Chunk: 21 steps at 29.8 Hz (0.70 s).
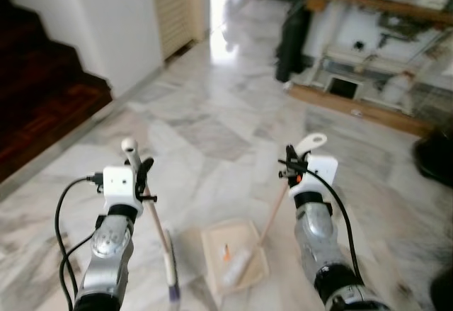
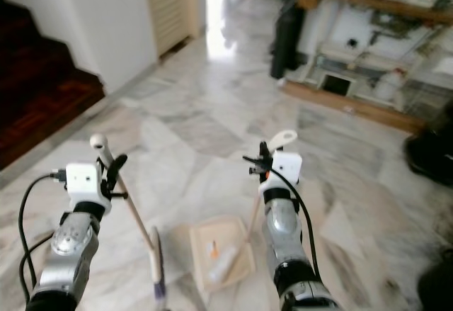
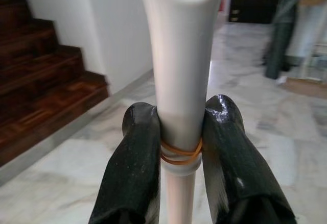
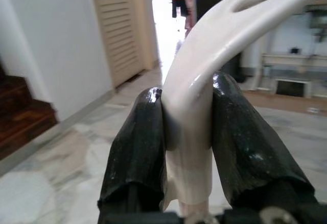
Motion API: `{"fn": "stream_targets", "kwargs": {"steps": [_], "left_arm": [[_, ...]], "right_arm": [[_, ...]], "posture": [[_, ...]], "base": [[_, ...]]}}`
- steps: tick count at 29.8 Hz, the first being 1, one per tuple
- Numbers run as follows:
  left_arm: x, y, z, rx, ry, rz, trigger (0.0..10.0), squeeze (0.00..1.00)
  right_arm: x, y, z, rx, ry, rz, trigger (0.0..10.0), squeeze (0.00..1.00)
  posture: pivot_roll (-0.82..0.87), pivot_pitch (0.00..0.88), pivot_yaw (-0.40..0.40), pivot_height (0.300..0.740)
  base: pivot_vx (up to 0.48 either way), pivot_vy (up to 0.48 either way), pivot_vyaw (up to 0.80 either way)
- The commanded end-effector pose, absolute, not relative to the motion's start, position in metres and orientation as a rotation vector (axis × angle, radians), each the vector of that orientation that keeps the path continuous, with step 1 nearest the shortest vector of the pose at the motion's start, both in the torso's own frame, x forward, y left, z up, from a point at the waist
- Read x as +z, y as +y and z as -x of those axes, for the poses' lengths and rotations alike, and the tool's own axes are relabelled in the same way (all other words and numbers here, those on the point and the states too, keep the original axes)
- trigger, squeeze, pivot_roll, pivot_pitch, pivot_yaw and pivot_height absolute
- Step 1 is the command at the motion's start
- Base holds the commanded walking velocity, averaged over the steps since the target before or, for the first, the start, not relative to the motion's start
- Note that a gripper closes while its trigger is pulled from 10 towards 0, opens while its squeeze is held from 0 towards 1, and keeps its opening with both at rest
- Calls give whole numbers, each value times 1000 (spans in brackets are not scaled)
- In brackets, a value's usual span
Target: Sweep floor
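Dark wooden stairs [image 1: 42, 91] left; louvred door [image 1: 173, 6] beyond; cluttered shelf unit [image 1: 375, 49] right.
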<state>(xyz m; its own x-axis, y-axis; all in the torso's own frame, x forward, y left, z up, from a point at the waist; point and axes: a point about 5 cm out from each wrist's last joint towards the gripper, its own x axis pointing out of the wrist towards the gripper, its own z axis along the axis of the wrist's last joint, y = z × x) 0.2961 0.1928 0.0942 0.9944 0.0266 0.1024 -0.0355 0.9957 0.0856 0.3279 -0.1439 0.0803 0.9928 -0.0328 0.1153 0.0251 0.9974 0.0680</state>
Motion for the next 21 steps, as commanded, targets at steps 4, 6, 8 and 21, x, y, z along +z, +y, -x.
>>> {"fn": "stream_targets", "kwargs": {"steps": [4,6,8,21], "left_arm": [[104,190,-297,22,-144,-101,10000,0],[104,190,-298,24,-144,-102,10000,0],[104,190,-298,24,-143,-102,10000,0],[103,192,-296,31,-137,-101,10000,0]], "right_arm": [[88,-146,-331,-38,-148,-74,10000,0],[88,-146,-331,-37,-147,-75,10000,0],[88,-146,-331,-37,-147,-75,10000,0],[88,-144,-332,-30,-143,-79,10000,0]], "posture": [[45,0,-36,740],[46,0,-37,740],[48,0,-38,740],[49,10,-39,740]], "base": [[0,0,794],[0,0,794],[0,0,794],[0,0,794]]}}
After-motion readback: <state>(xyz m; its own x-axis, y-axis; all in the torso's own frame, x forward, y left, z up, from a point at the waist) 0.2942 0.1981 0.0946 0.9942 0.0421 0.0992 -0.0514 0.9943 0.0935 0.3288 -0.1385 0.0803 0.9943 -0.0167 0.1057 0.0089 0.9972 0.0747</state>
